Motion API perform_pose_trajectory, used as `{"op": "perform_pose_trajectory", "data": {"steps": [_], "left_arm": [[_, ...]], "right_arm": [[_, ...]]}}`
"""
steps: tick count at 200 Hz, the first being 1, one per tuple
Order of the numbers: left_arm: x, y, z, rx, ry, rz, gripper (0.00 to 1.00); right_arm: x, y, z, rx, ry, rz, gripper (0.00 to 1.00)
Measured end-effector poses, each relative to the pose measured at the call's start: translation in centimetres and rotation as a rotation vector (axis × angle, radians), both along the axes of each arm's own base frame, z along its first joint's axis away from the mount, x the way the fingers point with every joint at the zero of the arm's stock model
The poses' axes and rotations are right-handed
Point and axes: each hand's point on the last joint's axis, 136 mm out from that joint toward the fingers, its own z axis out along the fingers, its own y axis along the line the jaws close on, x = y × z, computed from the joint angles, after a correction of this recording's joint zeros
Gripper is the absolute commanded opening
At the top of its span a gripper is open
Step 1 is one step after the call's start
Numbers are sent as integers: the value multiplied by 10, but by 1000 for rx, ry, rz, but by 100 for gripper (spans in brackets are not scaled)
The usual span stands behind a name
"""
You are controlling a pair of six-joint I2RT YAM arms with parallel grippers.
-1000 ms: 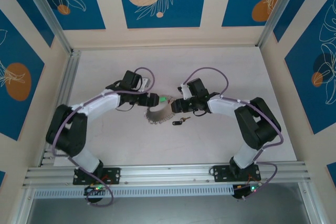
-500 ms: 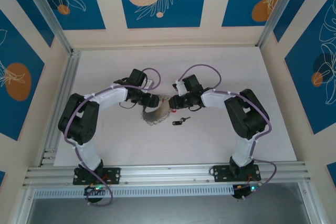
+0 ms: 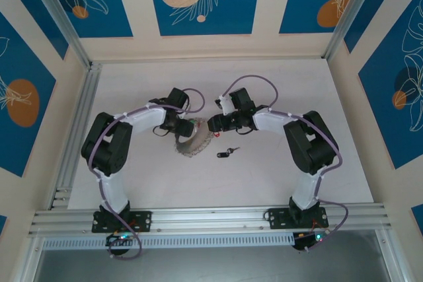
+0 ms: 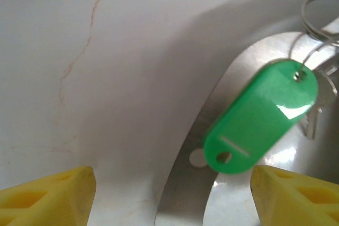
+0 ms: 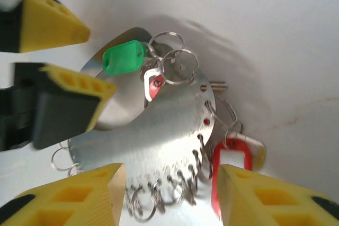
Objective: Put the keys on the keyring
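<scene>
Keys (image 3: 226,154) lie loose on the table (image 3: 284,176), a little below and to the right of the two grippers in the overhead view, and neither gripper touches them. The left gripper (image 4: 172,199) has its yellow fingers (image 4: 53,197) spread wide above the keyring (image 4: 183,183), with the green tag (image 4: 262,125) between them. The right gripper (image 5: 169,199) faces it, its fingers (image 5: 265,199) also apart on either side of the keyring's fringe of small rings. A red tag (image 5: 225,175) sits at the lower right of that wrist view.
</scene>
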Motion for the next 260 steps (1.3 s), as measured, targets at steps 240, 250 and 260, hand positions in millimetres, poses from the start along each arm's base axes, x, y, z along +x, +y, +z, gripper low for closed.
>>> {"op": "perform_pose_trajectory", "data": {"steps": [240, 250, 260], "left_arm": [[-22, -3, 138, 436, -398, -232, 0], [-24, -3, 151, 498, -437, -254, 0], [-28, -3, 159, 557, -462, -281, 0]], "right_arm": [[-44, -86, 47, 23, -126, -153, 53], [-44, -91, 48, 30, -131, -167, 53], [-44, -94, 48, 35, -133, -179, 53]]}}
